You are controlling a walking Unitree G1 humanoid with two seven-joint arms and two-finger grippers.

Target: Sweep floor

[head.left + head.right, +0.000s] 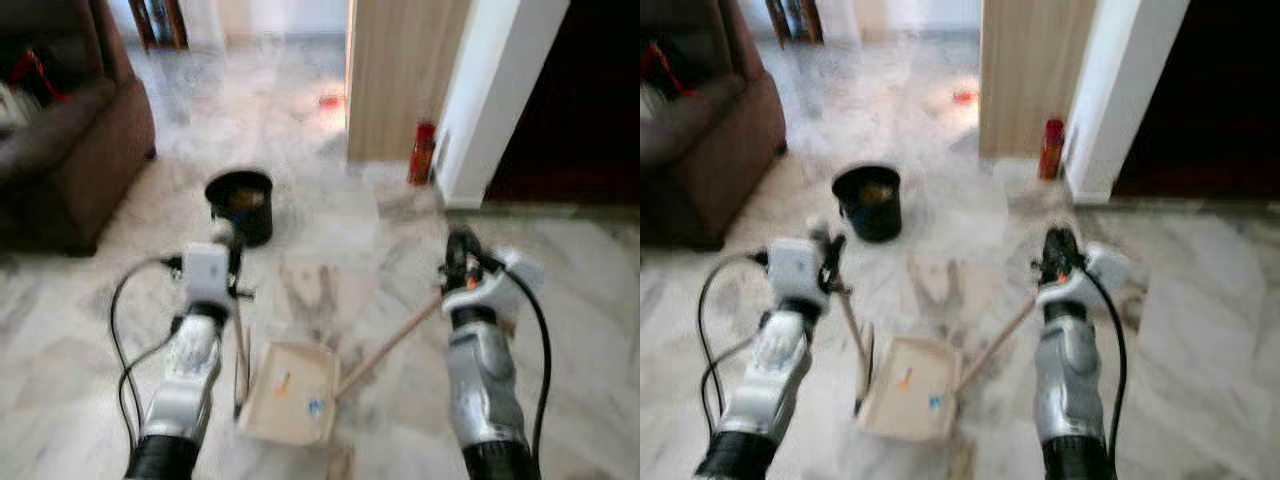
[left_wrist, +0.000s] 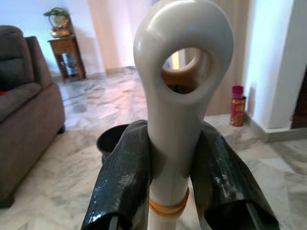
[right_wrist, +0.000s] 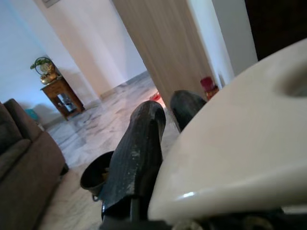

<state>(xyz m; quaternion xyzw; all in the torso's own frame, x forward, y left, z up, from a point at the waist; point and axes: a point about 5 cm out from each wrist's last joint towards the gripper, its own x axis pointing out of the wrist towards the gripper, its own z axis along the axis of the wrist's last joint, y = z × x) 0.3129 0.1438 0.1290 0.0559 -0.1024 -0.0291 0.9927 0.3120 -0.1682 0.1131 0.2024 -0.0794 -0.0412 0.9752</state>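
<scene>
A cream dustpan (image 1: 290, 392) lies on the marble floor between my arms, with small orange and blue bits in it. The broom's thin upright handle (image 1: 241, 340) rises to my left gripper (image 1: 228, 252), which is shut on the handle's cream looped end (image 2: 178, 72). My right gripper (image 1: 460, 256) is shut on the top of the dustpan's tan stick (image 1: 390, 345), which slants down toward the dustpan's near right corner. In the right wrist view the fingers (image 3: 139, 148) clamp a wide cream grip (image 3: 240, 143). The views are blurred.
A black bin (image 1: 241, 203) stands on the floor just ahead of the dustpan. A brown sofa (image 1: 60, 140) is at the left. A wooden panel (image 1: 400, 70), a white pillar (image 1: 490, 90) and a red can (image 1: 422, 152) are ahead right. A side table (image 2: 64, 55) stands far back.
</scene>
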